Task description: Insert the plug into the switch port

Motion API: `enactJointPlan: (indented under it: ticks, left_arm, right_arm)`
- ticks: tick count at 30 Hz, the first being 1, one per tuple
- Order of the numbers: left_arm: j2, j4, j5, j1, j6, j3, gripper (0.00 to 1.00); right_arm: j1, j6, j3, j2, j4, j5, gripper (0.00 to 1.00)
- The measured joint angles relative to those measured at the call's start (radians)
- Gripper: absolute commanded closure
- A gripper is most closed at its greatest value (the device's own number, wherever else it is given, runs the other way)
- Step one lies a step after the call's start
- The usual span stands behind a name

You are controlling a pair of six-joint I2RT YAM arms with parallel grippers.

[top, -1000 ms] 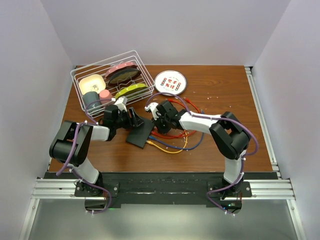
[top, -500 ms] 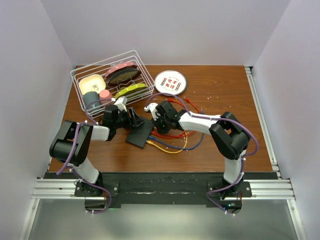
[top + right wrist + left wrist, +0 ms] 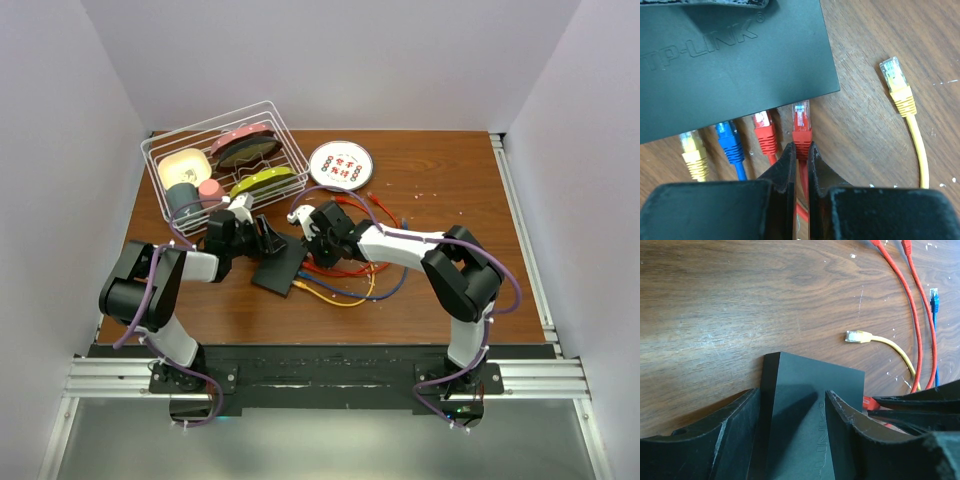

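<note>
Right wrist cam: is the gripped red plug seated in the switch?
No: the red plug in the right gripper shows its whole clear tip outside the switch edge.

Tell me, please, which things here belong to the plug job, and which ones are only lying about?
Belong to the job:
switch
red plug, pinched by the right gripper
left gripper, its jaws either side of the switch

Just lying about:
loose yellow cable
patterned plate
wire rack of dishes

Red plug (image 3: 800, 122) at black switch (image 3: 730, 60) edge
</note>
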Motion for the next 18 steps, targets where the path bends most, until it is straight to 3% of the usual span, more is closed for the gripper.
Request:
enactJointPlan:
  ticks: [18]
  left_arm:
    - [0.002, 0.025, 0.026, 0.003, 0.000, -0.012, 0.38]
  right_arm:
    - [0.032, -0.023, 0.005, -0.001, -0.027, 0.000, 1.00]
